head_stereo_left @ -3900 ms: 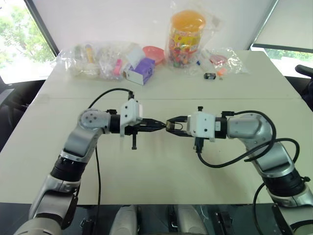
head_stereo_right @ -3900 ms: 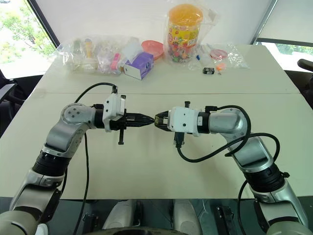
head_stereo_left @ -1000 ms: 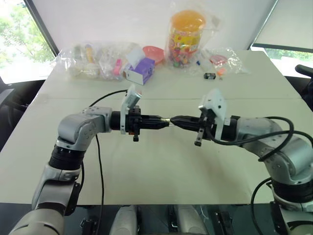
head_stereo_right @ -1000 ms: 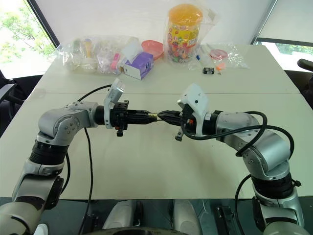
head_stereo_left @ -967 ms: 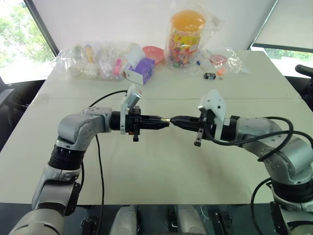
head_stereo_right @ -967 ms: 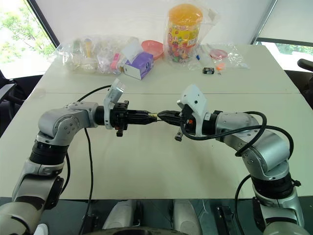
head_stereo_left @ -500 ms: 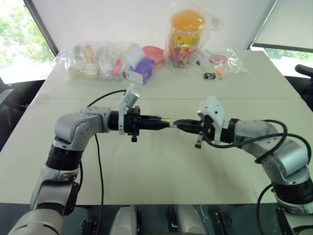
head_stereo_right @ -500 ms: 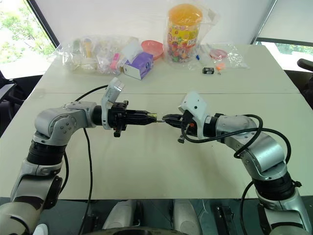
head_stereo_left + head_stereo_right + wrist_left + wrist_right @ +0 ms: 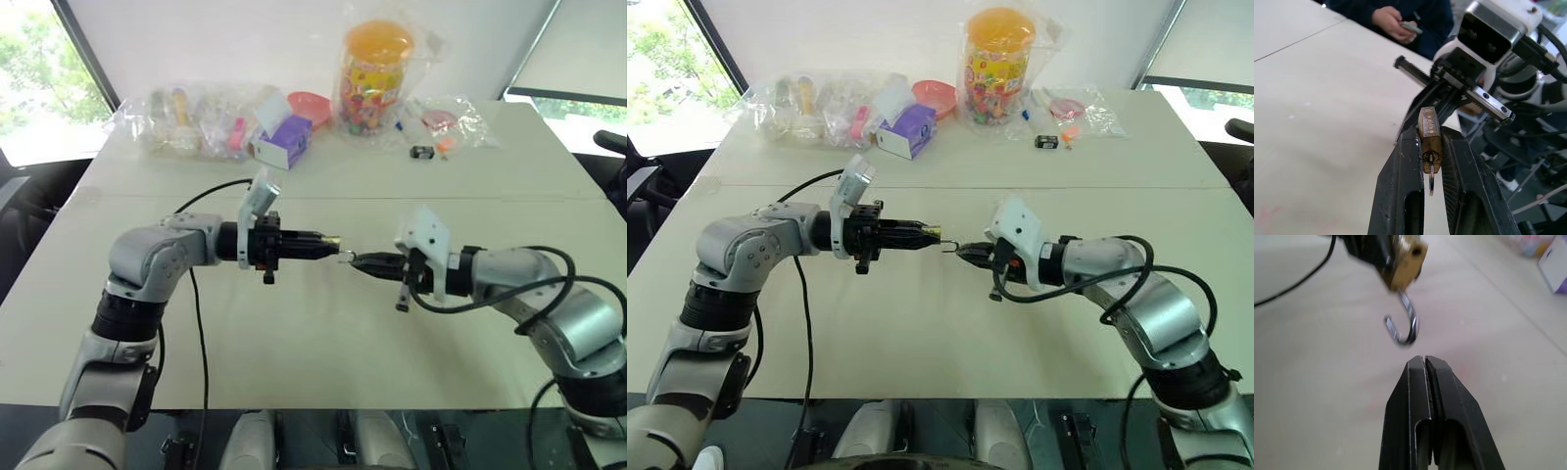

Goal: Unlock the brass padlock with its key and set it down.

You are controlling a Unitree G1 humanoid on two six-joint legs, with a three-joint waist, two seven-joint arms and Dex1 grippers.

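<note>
The padlock (image 9: 1429, 136) is already unlocked: its shackle (image 9: 1402, 323) hangs free. Left jaws pinch it above the tabletop (image 9: 323, 333); right jaws are pressed together, empty. Setting down remains.

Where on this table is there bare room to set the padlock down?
The near half of the table, below and between the left pincer, which holds the brass padlock, and the right pincer, is bare. The strip just behind them is free too. The far edge is crowded: plastic bags, a purple box and a candy jar.
</note>
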